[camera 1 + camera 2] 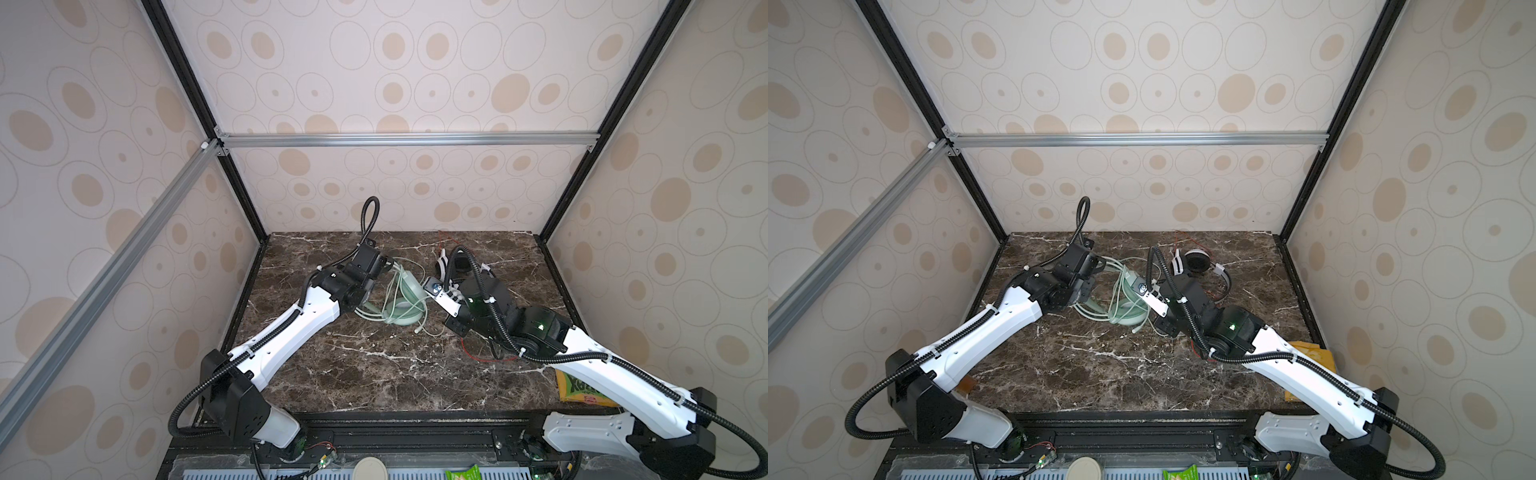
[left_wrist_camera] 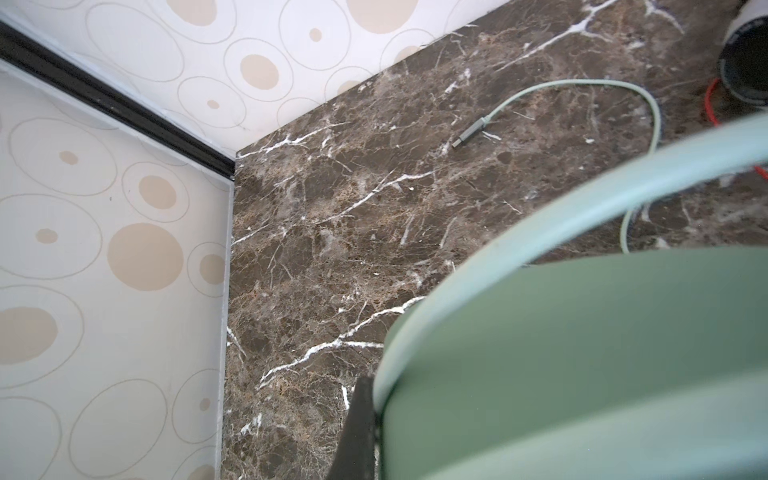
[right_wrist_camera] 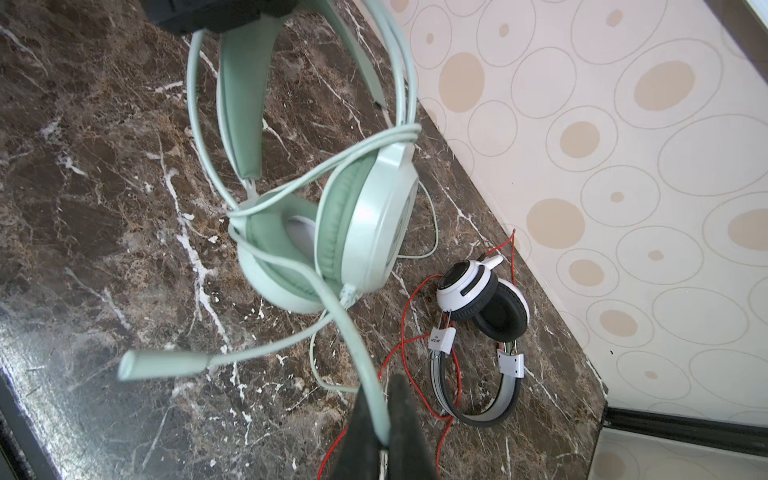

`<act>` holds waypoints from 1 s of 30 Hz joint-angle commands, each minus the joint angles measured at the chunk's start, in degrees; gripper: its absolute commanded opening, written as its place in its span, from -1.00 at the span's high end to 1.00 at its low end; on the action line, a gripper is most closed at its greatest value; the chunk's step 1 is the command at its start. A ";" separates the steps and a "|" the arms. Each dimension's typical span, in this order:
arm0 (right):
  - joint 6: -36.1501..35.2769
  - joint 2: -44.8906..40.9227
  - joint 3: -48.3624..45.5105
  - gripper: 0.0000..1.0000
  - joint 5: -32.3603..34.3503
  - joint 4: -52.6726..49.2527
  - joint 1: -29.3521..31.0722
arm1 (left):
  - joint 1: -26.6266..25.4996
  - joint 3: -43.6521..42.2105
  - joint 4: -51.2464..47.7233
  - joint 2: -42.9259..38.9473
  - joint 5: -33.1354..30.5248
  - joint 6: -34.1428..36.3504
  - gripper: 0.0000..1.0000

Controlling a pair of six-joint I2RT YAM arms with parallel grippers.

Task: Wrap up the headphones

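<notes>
Mint cable (image 3: 353,332) — inside right hand (image 3: 380,392)

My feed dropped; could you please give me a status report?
Left gripper shut on mint headset. Right gripper shut on its pale cable, partly wrapped. White headset, red cable loose, close by.
</notes>
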 commanded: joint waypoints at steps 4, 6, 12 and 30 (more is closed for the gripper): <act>-1.32 4.84 5.89 1.00 -7.88 6.93 -4.29 | -3.31 -0.45 3.59 -1.47 6.32 1.71 1.00; -0.44 7.23 7.38 1.00 -11.08 8.26 -6.32 | -3.67 -1.21 4.50 -2.20 9.58 1.80 1.00; 4.53 13.69 10.03 1.00 -19.79 9.80 -13.63 | -4.64 -3.75 7.07 -5.26 15.41 1.60 1.00; 29.04 12.38 -3.53 -0.46 -52.97 15.83 -34.74 | 12.23 -3.18 10.06 -11.59 42.55 -7.16 1.00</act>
